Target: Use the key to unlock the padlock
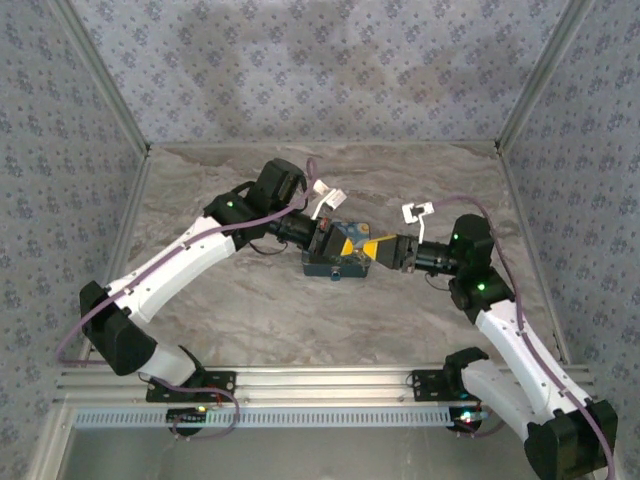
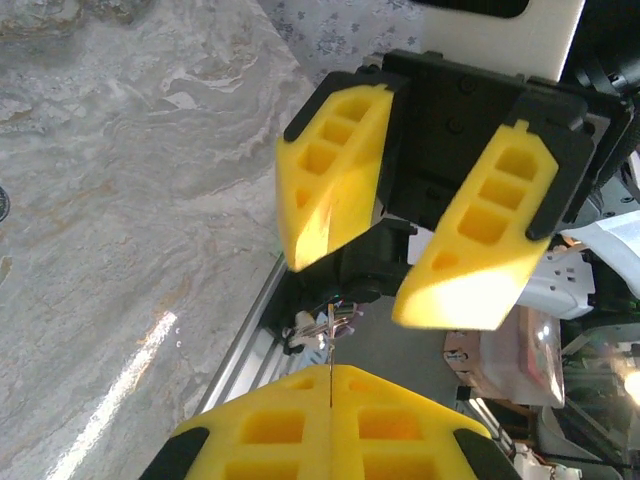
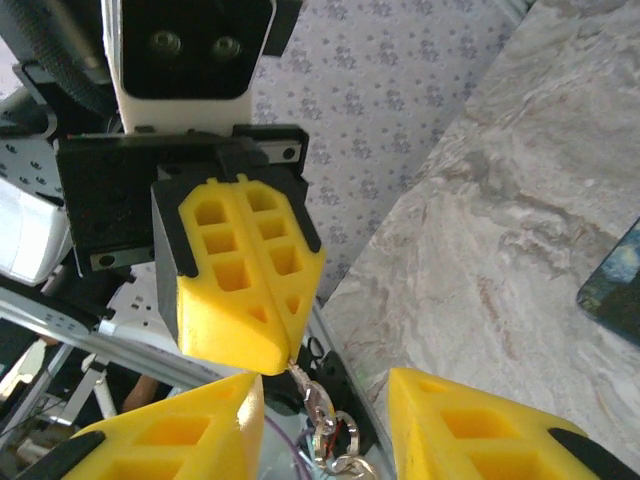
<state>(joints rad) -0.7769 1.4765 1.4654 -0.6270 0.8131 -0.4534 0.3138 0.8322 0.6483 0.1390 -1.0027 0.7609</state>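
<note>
Two hands met above a blue box at the middle of the desk. The left hand had its fingers pressed together, pinching the key, a thin metal edge at their tips, with a ring dangling below. The right hand faced it, fingers spread, one on each side of the ring.

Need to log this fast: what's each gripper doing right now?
Left gripper: closed on the small silver metal key and ring.
Right gripper: open, fingers either side of that ring, holding nothing.
</note>
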